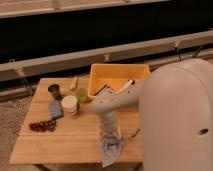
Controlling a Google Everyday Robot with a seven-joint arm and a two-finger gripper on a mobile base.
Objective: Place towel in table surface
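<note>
A blue-grey towel (111, 149) hangs crumpled at the front edge of the wooden table (70, 137), partly over the rim. My gripper (111, 134) is at the end of the white arm, directly above the towel and touching its top. The arm's wrist hides the fingers. The towel's upper part is hidden behind the gripper.
A yellow bin (119, 79) with items stands at the back right. A white container (69, 104), a dark cup (55, 91), a green cup (81, 94), a blue packet (55, 110), a banana (74, 82) and red grapes (43, 125) lie at the left. A fork (134, 133) lies right of the towel.
</note>
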